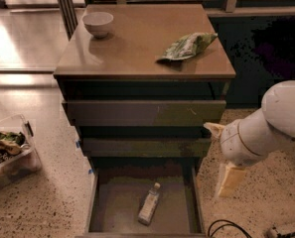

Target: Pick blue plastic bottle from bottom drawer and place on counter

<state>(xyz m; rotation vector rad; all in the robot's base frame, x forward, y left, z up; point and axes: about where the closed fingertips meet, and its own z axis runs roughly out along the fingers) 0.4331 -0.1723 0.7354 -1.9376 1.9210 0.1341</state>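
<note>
The gripper (215, 158) is being held low, just right of the bottom drawer (113, 208), its fingers spread wide with nothing being gripped. The blue plastic bottle (149, 209) is being seen lying flat on the drawer floor, well below the counter (137, 48).

Speckled beige floor (42, 207); glossy lit strip (23, 38) upper left (strong glare); dark panel (271, 48) right.

Counter (137, 48) bearing white bowl (98, 23), green bag (186, 46)

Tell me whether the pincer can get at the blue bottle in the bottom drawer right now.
Probably yes. The bottom drawer is pulled out, the blue plastic bottle lies uncovered inside, and the pincer hangs open just right of it.
</note>
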